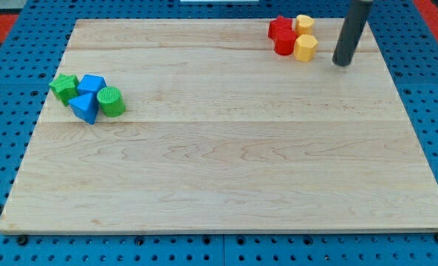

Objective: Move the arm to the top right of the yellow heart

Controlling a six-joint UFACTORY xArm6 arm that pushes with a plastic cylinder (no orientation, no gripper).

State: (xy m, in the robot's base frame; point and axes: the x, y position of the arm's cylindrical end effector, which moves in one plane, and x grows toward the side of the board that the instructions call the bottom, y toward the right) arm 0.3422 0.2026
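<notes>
My tip point(342, 63) is a bare rod end with no claw to open or close, resting on the wooden board point(226, 170). Just to its left in the view sits the yellow heart point(305, 47), touching two red blocks point(282, 35) and another yellow block point(303, 23).

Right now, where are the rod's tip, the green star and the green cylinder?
my tip point(342, 63): camera view, rod's very end.
green star point(63, 86): camera view, its top face.
green cylinder point(111, 100): camera view, its ribbed top.
</notes>
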